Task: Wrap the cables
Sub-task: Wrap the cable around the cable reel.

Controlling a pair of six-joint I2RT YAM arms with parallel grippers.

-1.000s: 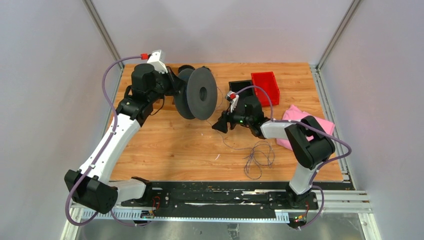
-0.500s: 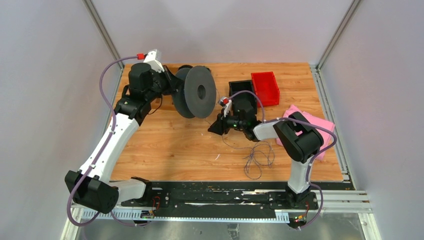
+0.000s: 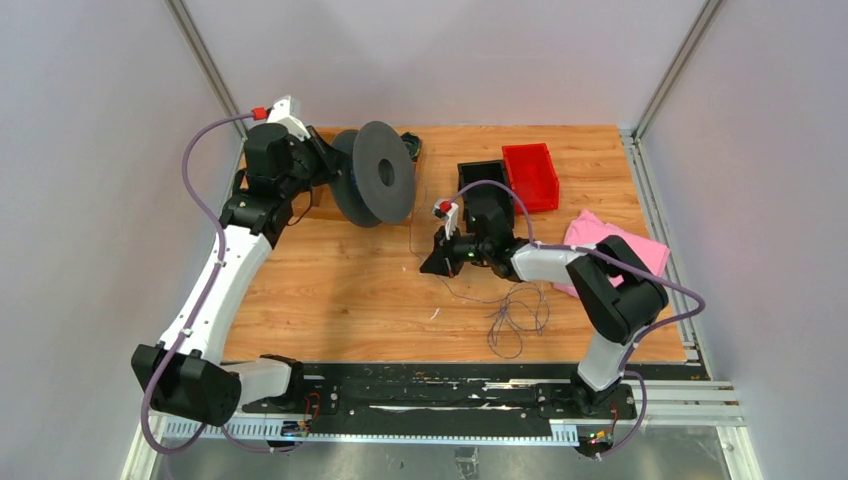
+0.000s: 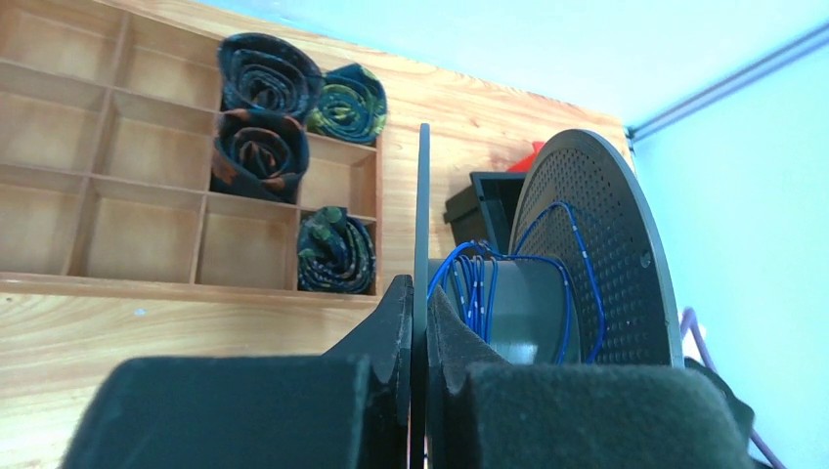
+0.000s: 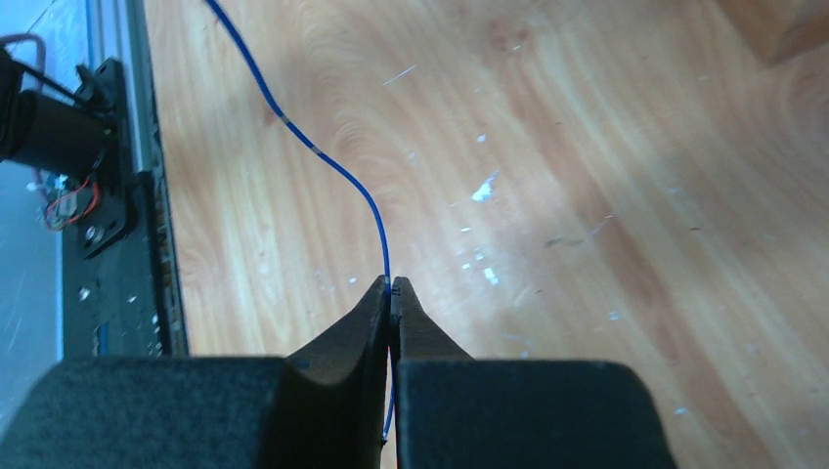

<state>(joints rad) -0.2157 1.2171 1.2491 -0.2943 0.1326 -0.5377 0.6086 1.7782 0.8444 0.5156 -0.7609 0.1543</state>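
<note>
At table centre, right gripper point(image 5: 391, 293) is pinched fully closed on the blue wire point(image 5: 323, 156). Wire leads to grey spool point(image 3: 375, 180), several turns on its hub. Loose tangle lies on wooden table point(image 3: 330, 290) near front edge. Left gripper point(image 4: 420, 308) clamps spool's near flange, flanges vertical.

**Work cell: enclosure and bench surface**

The wooden tabletop point(image 3: 330, 290) is enclosed on three sides by plain pale grey panels: a rear wall point(image 3: 440, 50), a left wall point(image 3: 80, 200) and a right wall point(image 3: 770, 200). The panels are joined at the rear corners by a left aluminium post point(image 3: 205, 65) and a right aluminium post point(image 3: 678, 65). A black mounting plate point(image 3: 450, 385) is fixed along the near edge, with a slotted aluminium rail point(image 3: 400, 432) just in front of it. The lighting is even and diffuse. Pale scuffs point(image 5: 484, 186) are scattered across the wood grain.
</note>
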